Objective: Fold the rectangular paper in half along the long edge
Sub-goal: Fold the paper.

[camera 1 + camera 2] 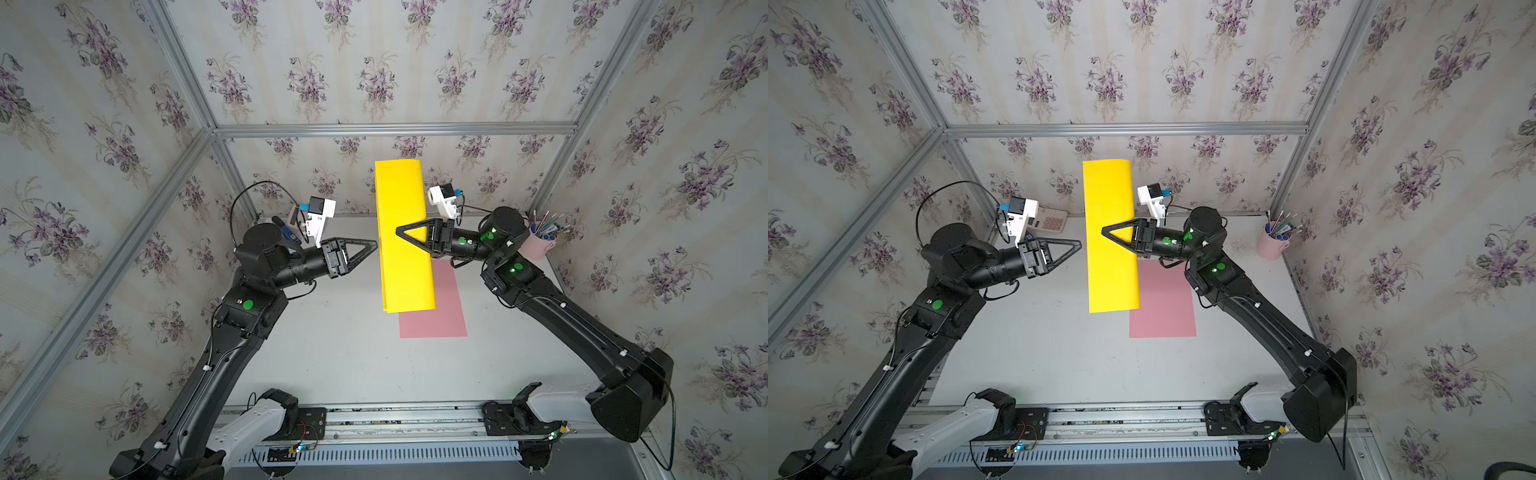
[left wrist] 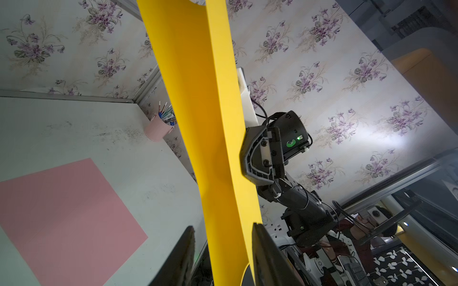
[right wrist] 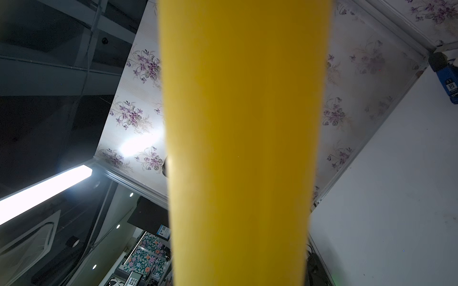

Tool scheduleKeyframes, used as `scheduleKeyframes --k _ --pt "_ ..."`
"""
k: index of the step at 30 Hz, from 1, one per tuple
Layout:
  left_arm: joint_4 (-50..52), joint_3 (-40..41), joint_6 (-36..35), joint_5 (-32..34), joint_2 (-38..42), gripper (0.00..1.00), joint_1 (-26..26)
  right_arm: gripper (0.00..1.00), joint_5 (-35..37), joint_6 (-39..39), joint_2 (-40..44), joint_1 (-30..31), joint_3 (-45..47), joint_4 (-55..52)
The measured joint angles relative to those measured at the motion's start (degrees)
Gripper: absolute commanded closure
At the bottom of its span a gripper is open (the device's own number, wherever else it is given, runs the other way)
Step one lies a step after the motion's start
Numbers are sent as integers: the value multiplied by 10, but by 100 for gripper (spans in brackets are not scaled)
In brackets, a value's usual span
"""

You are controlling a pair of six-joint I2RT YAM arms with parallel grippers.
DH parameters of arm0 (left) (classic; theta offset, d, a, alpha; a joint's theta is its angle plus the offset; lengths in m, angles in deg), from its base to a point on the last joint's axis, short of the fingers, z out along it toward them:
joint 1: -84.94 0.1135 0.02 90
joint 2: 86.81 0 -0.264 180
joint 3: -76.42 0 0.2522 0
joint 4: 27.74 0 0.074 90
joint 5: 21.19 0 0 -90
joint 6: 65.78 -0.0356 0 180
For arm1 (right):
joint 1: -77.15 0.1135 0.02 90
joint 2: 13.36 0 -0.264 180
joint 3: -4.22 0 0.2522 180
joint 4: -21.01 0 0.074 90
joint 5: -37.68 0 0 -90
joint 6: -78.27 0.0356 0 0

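The yellow rectangular paper hangs in the air above the table, doubled over lengthwise into a long narrow strip. Its two layers stand slightly apart in the left wrist view. My right gripper reaches in from the right and is shut on the paper about halfway along its length. My left gripper is open at the paper's left edge. In its wrist view that edge passes between its fingers. The paper covers the middle of the right wrist view and hides those jaws.
A pink sheet lies flat on the grey table, partly under the yellow paper. A pink cup of pens stands at the back right corner. A calculator lies at the back left.
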Motion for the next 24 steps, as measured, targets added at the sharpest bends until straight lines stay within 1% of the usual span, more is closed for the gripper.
scheduleKeyframes --k 4,7,12,14,15,24 --pt "-46 2 32 -14 -13 54 0 69 0 -1 3 0 1 -12" --pt "-59 2 45 -16 -22 52 0 69 0 -1 9 0 1 -16" --pt "-63 2 45 -20 -25 46 0 69 1 -1 12 2 2 -17" --pt "-63 2 45 -21 -26 45 0 69 1 -1 12 2 2 -18" --pt "-63 2 45 -21 -27 42 0 69 1 -1 12 2 2 -18" --pt "-68 2 46 -24 -39 40 -3 69 4 -1 7 14 2 -17"
